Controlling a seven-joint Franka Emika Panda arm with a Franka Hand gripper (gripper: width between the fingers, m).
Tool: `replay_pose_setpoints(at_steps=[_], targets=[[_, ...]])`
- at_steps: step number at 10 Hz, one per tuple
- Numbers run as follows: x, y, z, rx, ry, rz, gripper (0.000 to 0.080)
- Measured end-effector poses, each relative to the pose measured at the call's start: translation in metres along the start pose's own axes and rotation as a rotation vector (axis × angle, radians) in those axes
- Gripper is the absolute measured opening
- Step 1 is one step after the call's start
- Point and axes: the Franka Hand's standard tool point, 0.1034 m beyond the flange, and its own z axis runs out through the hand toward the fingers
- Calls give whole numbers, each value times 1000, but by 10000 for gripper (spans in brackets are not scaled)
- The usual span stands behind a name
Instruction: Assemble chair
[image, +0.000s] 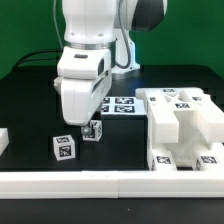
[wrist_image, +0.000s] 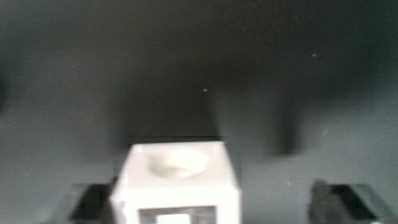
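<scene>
Only the wrist view shows the gripper (wrist_image: 214, 205) unclenched, its fingers (wrist_image: 338, 203) straddling a small tagged chair block (wrist_image: 173, 185) with a gap on one side. The exterior view adds a second block (image: 64, 148) nearby, larger chair parts (image: 185, 125) on the exterior view's right, and the marker board (image: 120, 105) behind on the black table (image: 30, 110)

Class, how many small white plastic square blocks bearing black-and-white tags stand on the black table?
2. One small white tagged block stands free toward the exterior view's left; the second block sits below the gripper. The glossy white robot arm may hide more.
</scene>
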Motion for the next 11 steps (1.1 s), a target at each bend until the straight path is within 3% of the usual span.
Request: replay_pose_setpoints(at_steps=[1,2,3,5,8,11], targets=[[-2,0,0,-1,0,27,425],[-16,3,-4,-14,-1,53,280],[-37,5,-7,-33,9,176,281],[-62,-8,-7,-32,16,525,281],[-63,-13,-6,-22,17,766,281],[-75,-31,1,24,10,1092,281]])
